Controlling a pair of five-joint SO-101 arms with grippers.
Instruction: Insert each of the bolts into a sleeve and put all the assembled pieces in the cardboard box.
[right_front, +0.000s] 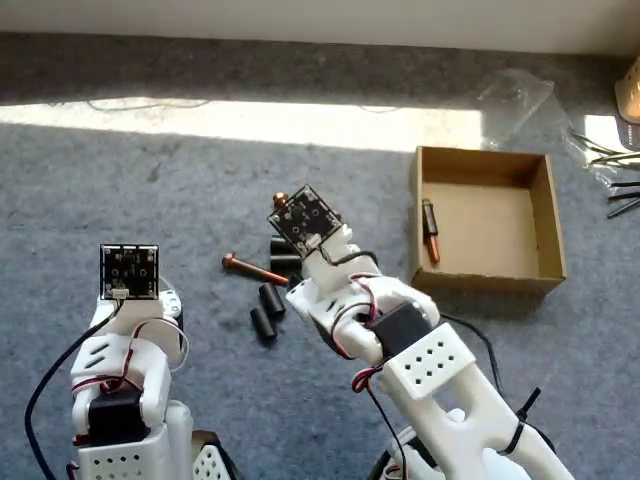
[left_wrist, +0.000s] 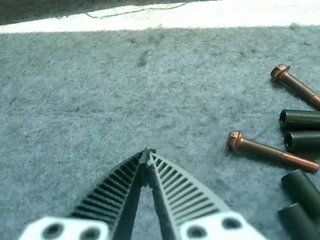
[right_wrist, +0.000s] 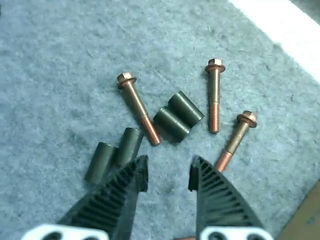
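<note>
Three flat bolts, heads away from right fingers

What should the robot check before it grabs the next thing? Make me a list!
1. Is the right gripper open? Ok.
2. Are the bolts free to grab? Ok, four lie loose on the carpet.
3. Are the sleeves spaced apart? Not ok, they lie side by side in pairs.
4. Is the left gripper out of the way? Ok, shut over bare carpet.
5. Does the box have room? Ok, only one assembled piece is inside.
</note>
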